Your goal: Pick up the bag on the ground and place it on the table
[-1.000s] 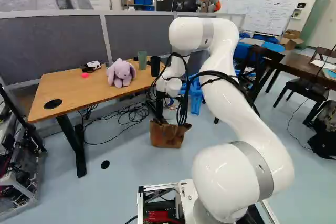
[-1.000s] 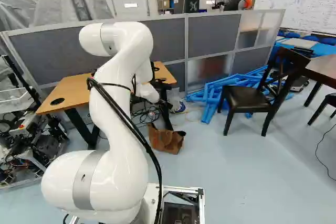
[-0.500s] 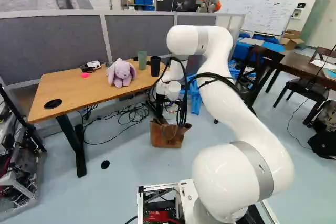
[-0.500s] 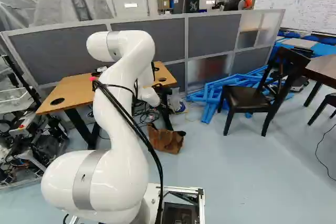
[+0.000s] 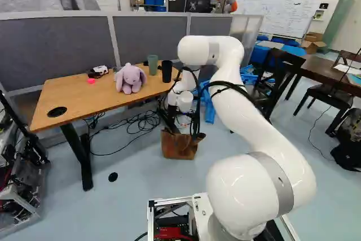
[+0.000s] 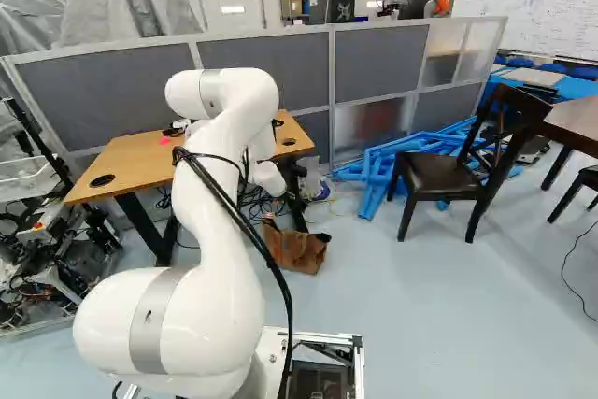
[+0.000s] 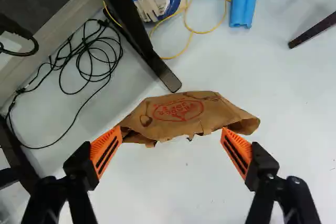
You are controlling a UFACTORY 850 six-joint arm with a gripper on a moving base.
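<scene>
Brown bag (image 7: 194, 109) sits on the floor (image 7: 273, 171) near the foot of a table leg (image 7: 158, 67), by the right-hand end of the table (image 5: 84, 97) in the left base view. My jaws stand wide, orange pads (image 7: 105, 148) toward the bag's two ends; whether they touch it I cannot tell

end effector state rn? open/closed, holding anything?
End effector: open, fingers spread wide, holding nothing; the brown bag is on the floor ahead of it, ungripped.
</scene>
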